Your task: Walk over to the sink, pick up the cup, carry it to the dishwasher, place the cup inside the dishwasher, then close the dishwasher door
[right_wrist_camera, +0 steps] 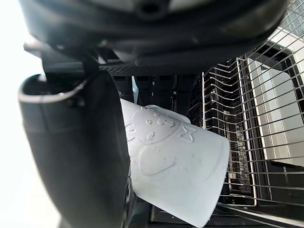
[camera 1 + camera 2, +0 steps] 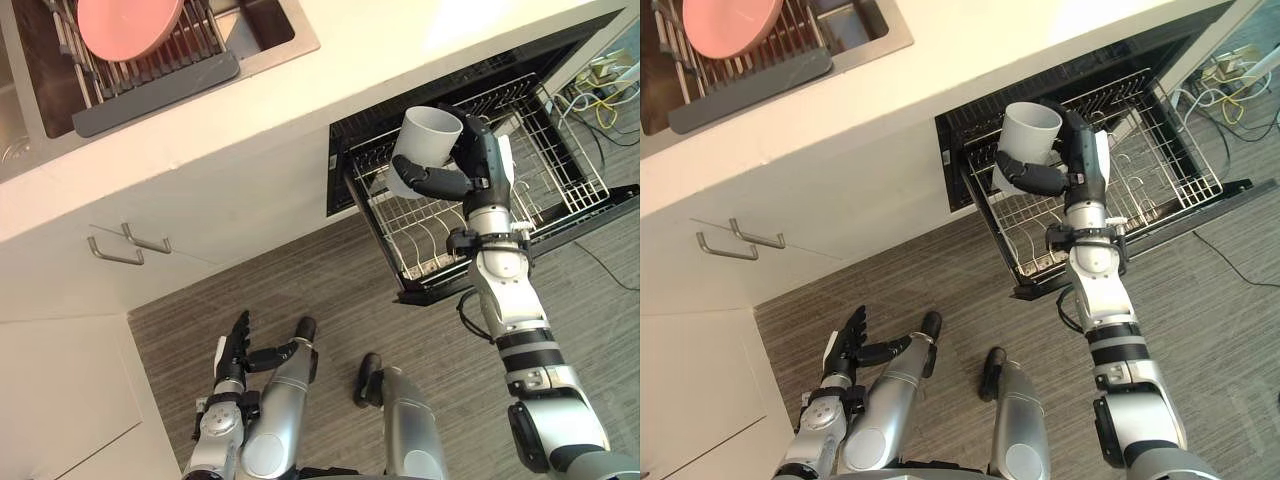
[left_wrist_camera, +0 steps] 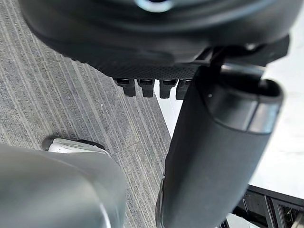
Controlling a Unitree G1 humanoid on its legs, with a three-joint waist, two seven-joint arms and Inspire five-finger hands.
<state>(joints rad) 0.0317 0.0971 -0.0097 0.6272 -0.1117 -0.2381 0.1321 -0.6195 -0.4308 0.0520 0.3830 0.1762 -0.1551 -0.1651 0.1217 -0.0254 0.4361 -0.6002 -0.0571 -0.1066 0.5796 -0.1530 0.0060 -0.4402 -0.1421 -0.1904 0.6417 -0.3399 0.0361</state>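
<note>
Evidently the cup (image 2: 428, 140) is off the counter (image 2: 300, 110) and in the air, carried rather than set down. It is a white cup with its open mouth turned up and tilted slightly. It hangs over the pulled-out wire rack (image 2: 560, 170), at the edge nearest the dishwasher (image 2: 345, 135) opening and toward the rack's left corner. It appears to be clear of the wires and not resting on them.

The right hand (image 2: 478, 165) holds it from the side. The fingers curl round the cup's lower wall and the thumb (image 1: 80, 156) presses the opposite side, as the right wrist view shows from close up. The cup therefore sits across the palm, with its rim standing out above the hand. This side grip probably keeps the base free, so the cup can be lowered among the rack's prongs without the fingers getting in the way.

Below the rack, the dishwasher door (image 2: 575, 225) lies folded down. This leaves the way in open, and the door is yet to be closed.

The left hand (image 2: 232, 350) hangs low beside the cabinet front, well away from the cup. Its fingers are straight and relaxed, and it holds nothing.

At the far left end of the counter, the sink (image 2: 270, 30) holds a pink bowl (image 2: 125, 22) on a drying grid.
</note>
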